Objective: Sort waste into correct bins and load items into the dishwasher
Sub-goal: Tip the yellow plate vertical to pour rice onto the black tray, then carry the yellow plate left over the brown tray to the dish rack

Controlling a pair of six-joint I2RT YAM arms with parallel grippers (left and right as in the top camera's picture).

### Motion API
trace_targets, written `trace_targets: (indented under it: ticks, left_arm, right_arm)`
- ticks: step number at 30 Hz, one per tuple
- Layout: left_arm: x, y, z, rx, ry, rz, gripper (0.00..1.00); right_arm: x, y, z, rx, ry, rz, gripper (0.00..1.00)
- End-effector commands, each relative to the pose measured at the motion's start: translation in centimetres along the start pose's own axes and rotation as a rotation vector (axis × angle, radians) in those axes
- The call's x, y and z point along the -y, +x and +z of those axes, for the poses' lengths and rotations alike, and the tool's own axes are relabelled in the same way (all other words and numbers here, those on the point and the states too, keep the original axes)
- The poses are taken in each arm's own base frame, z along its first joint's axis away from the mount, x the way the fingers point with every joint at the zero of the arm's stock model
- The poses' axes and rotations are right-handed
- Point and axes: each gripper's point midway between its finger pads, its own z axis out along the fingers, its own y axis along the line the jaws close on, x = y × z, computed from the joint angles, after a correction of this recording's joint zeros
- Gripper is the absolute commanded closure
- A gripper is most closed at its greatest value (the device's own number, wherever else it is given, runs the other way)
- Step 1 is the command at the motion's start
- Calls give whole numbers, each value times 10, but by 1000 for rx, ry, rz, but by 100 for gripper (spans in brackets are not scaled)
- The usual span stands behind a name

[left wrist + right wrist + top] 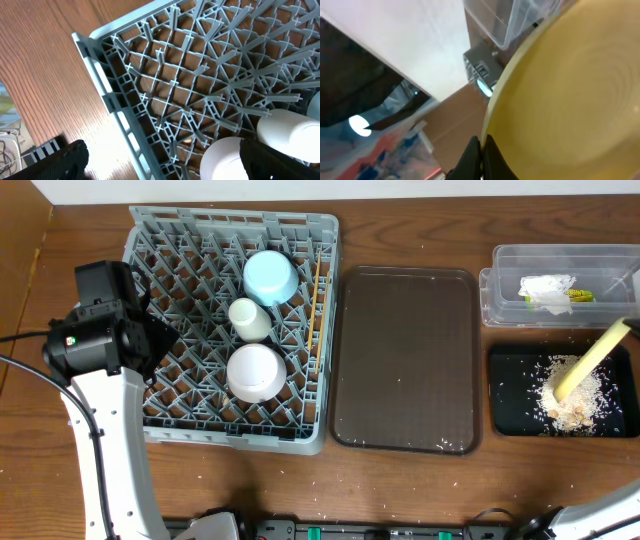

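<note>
R hand [481, 155] pinched rim of yellow plate [590, 360], tilted edge-on over crumbs [575, 402] in black tray [510, 385]; grey dish rack [328, 330] lay well left, past brown tray [405, 360]; L hand [160, 160] spread, empty, over rack.

In my right wrist view the yellow plate [570, 90] is a close blur running off the right and bottom edges, and only the tips of my right end effector [481, 152] show. From overhead that end effector lies outside the frame, and the plate covers part of the crumbs [590, 400]. My left end effector [167, 162] appears as two dark blurs cut by the bottom edge; one hides part of a white dish [287, 127].
</note>
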Motion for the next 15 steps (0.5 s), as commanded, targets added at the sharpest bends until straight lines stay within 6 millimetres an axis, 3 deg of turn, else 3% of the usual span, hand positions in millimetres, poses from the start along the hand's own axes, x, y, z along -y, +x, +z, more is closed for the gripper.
trace_targets:
  ticks: [1,3,8,15]
  left_arm:
    - [-1,-4,-4,13,6,-23,2]
    - [-1,-4,-4,13,6,-23,2]
    - [-1,-4,-4,13,6,-23,2]
    - [-1,-4,-4,13,5,-23,2]
  right_arm:
    - [-11,-4,-9,48,-40,-86,99]
    - [-9,5,-9,22,-35,-47,99]
    - [-16,-2,-9,40,-72,-91,99]
    - [-30,14,-4,2,-125,-101,99]
